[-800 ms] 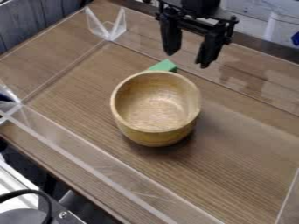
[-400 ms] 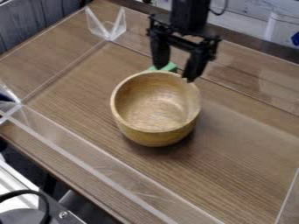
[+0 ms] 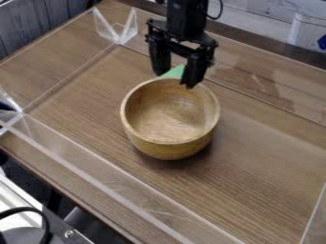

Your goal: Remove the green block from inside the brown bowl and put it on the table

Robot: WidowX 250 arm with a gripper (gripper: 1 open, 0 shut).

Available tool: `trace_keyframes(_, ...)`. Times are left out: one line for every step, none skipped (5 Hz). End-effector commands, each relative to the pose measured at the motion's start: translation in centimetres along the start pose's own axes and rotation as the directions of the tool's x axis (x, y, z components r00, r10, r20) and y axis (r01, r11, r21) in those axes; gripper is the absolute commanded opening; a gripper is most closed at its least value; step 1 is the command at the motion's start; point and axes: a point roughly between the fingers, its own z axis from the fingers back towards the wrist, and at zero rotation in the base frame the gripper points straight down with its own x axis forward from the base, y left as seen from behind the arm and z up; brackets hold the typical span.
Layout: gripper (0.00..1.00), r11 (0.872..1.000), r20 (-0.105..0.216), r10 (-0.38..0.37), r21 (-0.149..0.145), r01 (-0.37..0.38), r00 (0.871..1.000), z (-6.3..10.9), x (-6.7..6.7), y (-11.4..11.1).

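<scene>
tool (image 3: 178,72): jaws apart, empty, above bowl's far rim | block (image 3: 163,70): green, on desk (image 3: 254,143) behind bowl (image 3: 171,117), partly hidden by tool | bowl: looks empty | task: not yet done

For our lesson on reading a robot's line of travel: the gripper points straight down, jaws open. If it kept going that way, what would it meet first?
Most likely the green block on the table, just behind the brown bowl. The gripper seems to straddle the block, though depth is uncertain and the bowl's far rim lies close.
</scene>
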Motion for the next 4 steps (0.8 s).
trace_keyframes(1.0,1.0,0.079,-0.002,0.011,0.001,0.997,1.4,1.3,0.6)
trace_keyframes(1.0,1.0,0.091,-0.004,0.009,0.003,0.996,1.1,1.8,0.7)
trace_keyframes(1.0,1.0,0.102,-0.005,0.01,0.004,0.995,0.8,2.2,0.8)
trace_keyframes(1.0,1.0,0.112,-0.004,0.012,0.003,0.994,0.5,2.8,1.0)
